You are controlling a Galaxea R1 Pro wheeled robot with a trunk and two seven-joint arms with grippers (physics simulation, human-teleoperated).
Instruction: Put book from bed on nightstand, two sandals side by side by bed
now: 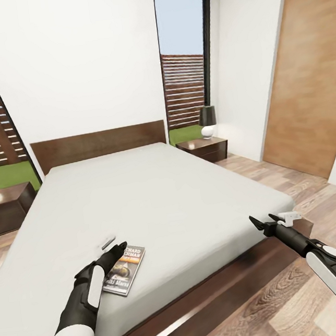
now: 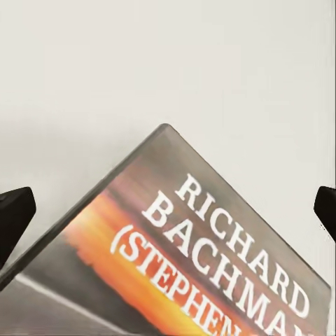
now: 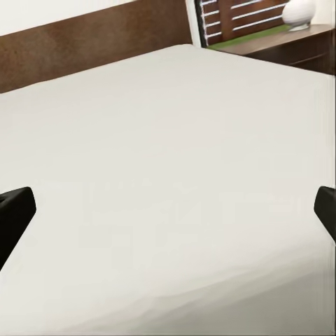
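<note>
You have open mattress all around the book (image 1: 125,269) — the bed (image 1: 156,201) is bare right up to the headboard (image 1: 99,143), so nothing blocks a sweep across it. Your left gripper (image 1: 116,249) sits over the book's far left corner, jaws spread wide on either side of it. Toward the right nightstand (image 1: 203,149), a lamp (image 1: 207,121) takes up part of the top. The left nightstand (image 1: 4,206) has a bare top. Your right gripper (image 1: 264,221) hangs open at the bed's corner — free floor (image 1: 289,300) beside it.

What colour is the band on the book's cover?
Orange, fading to yellow, on the book under white lettering; clearest in the left wrist view.
</note>
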